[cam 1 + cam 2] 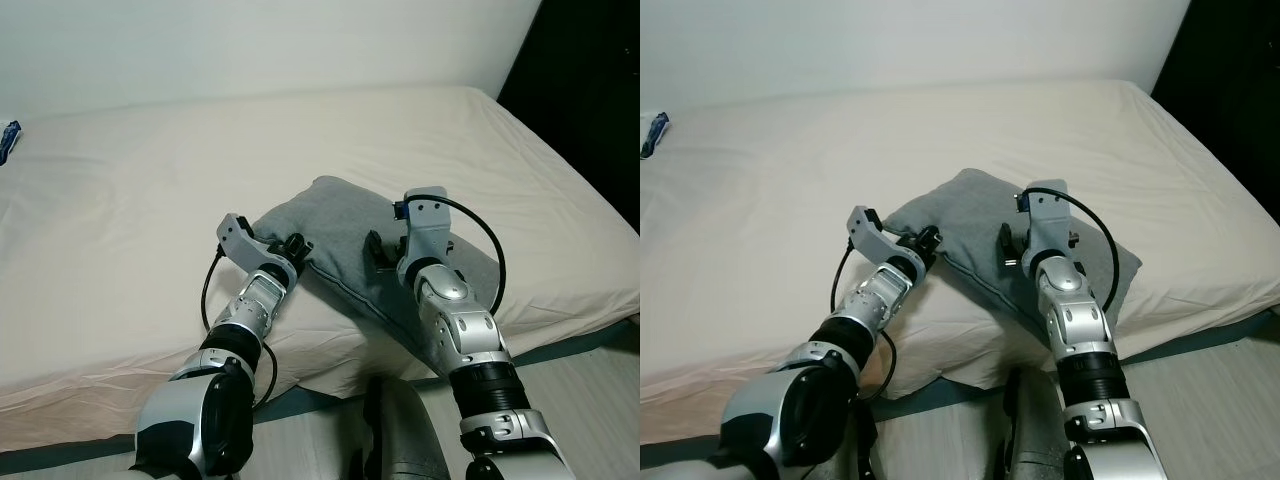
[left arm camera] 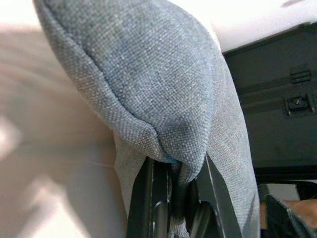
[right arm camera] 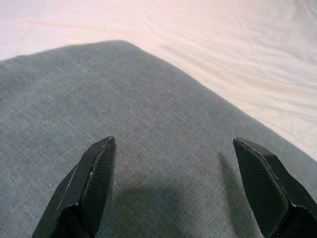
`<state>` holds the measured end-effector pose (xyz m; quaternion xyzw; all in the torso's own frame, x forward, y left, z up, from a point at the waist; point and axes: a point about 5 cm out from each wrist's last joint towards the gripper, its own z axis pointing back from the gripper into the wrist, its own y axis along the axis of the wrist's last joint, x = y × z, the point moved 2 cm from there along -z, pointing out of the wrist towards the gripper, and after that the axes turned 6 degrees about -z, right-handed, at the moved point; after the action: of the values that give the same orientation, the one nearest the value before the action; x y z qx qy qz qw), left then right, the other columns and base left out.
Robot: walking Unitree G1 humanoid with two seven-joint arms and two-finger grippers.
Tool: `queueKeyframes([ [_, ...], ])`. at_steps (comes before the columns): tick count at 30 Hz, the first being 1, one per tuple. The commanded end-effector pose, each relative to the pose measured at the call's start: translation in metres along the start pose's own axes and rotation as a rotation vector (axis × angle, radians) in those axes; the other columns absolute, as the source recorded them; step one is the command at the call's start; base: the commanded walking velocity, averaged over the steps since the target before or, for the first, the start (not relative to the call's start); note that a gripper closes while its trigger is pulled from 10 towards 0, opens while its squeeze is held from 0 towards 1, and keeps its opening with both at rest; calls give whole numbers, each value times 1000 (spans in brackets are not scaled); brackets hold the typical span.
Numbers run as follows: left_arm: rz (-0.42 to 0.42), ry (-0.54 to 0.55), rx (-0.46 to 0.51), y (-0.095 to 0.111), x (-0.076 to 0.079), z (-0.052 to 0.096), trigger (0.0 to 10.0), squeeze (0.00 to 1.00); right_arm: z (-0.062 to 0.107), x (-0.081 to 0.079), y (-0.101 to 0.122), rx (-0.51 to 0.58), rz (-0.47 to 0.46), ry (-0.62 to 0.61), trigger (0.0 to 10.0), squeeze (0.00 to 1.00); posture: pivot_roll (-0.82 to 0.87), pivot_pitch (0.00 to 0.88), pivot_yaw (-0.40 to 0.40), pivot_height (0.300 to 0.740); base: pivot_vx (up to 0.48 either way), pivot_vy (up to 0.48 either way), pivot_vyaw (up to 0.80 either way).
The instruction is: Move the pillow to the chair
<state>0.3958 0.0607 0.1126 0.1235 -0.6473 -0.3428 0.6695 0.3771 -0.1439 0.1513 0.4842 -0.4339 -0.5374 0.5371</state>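
- Pinching a corner of the pillow (image 1: 350, 235), the left gripper (image 1: 292, 252) sits at about 9 to 10 o'clock from the pillow's middle, at its near left edge.
- Its two black fingers (image 2: 153, 198) are pressed close together, with a fold of the grey cloth squeezed between them. The left wrist view shows the corner bunched up right at the tips.
- The right gripper (image 3: 173, 191) is over about the pillow's middle. Its black fingers are spread wide apart and hold nothing. The grey cloth lies flat just under the tips, but I cannot tell if they touch it.
- Both arms are close to the pillow. The left one already has a hold, so the right one is the one that needs to close next, I think.
- The grey pillow lies on the bed (image 1: 150, 180), near the bed's front edge. Its long side runs from about 10 o'clock to 4 o'clock, so the left arm is at one end and the right one over the middle.
- Farther away, the cream sheet goes on to the wall at 12 o'clock. A small blue thing (image 1: 8, 140) lies at the far left edge, about 10 o'clock, too small to tell what it is.
- I cannot see a chair in these views, so the pillow has not been moved there yet.
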Motion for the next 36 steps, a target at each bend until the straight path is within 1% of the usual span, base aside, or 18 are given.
queueKeyframes([
  [1, -12, -31, 5, -6, 13, -2, 0, 0, 0, -1, 5, 23, -18, 0, 10000, 0, -73, 128, 15, 562, 0, 0, 0],
  [4, -24, -8, 56, 12, 6, -3, 0, 0, -1, 0, 6, 27, -15, 1, 10000, 0, -74, 127, 17, 562, 0, 0, 0],
  [8, -133, 34, 222, 75, -17, 6, 0, 0, 0, 2, 8, 34, -8, -1, 10000, 0, -69, 130, 19, 562, 0, 0, 0],
  [9, -133, 34, 222, 75, -17, 6, 0, 0, 0, 2, 8, 34, -8, -1, 10000, 0, -69, 130, 19, 562, 0, 0, 0],
  [11, -209, 72, 294, 101, -33, 17, 0, 0, -1, 3, 8, 36, -8, -3, 10000, 0, -58, 134, 14, 562, 0, 0, 0],
  [13, -209, 72, 294, 101, -33, 17, 0, 0, -1, 3, 8, 36, -8, -3, 10000, 0, -58, 134, 14, 562, 0, 0, 0],
  [16, -258, 153, 379, 130, -58, 35, 0, 0, -1, 2, 8, 39, -7, 0, 10000, 0, -47, 137, 3, 562, 0, 0, 0],
  [17, -258, 153, 379, 130, -58, 35, 0, 0, -1, 2, 8, 39, -7, 0, 10000, 0, -47, 137, 3, 562, 0, 0, 0],
  [19, -288, 249, 457, 155, -83, 57, 0, 0, -1, -1, 10, 43, -4, 10, 10000, 0, -47, 140, 1, 562, 0, 0, 0],
  [21, -316, 293, 484, 163, -95, 68, 0, 0, -2, -2, 11, 45, -5, 11, 10000, 0, -47, 140, 1, 562, 0, 0, 0],
  [22, -316, 293, 484, 163, -95, 68, 0, 0, -2, -2, 11, 45, -5, 11, 10000, 0, -47, 140, 1, 562, 0, 0, 0],
  [24, -397, 357, 479, 165, -116, 89, 0, 0, -3, -1, 12, 41, -34, 9, 10000, 0, -49, 148, -4, 562, 0, 0, 0],
  [27, -441, 373, 461, 162, -123, 97, 0, 0, -4, -1, 12, 38, -49, 9, 10000, 0, -49, 149, -4, 562, 0, 0, 0],
  [29, -573, 391, 365, 148, -138, 112, 0, 0, -7, -5, 4, -17, -42, 29, 10000, 0, -46, 153, -11, 562, 0, 0, 0],
  [31, -620, 383, 333, 142, -140, 118, 0, 0, -10, -9, -3, -54, -13, 43, 10000, 0, -44, 156, -13, 562, 0, 0, 0],
  [33, -604, 365, 333, 134, -137, 124, 0, 0, -15, -18, -12, -101, -55, 84, 10000, 0, -41, 152, -19, 562, 0, 0, 0],
  [34, -593, 346, 345, 131, -132, 124, 0, 0, -17, -23, -16, -132, -147, 96, 10000, 0, -37, 151, -24, 562, 0, 0, 0],
  [36, -593, 346, 345, 131, -132, 124, 0, 0, -17, -23, -16, -132, -147, 96, 10000, 0, -37, 151, -24, 562, 0, 0, 0],
])
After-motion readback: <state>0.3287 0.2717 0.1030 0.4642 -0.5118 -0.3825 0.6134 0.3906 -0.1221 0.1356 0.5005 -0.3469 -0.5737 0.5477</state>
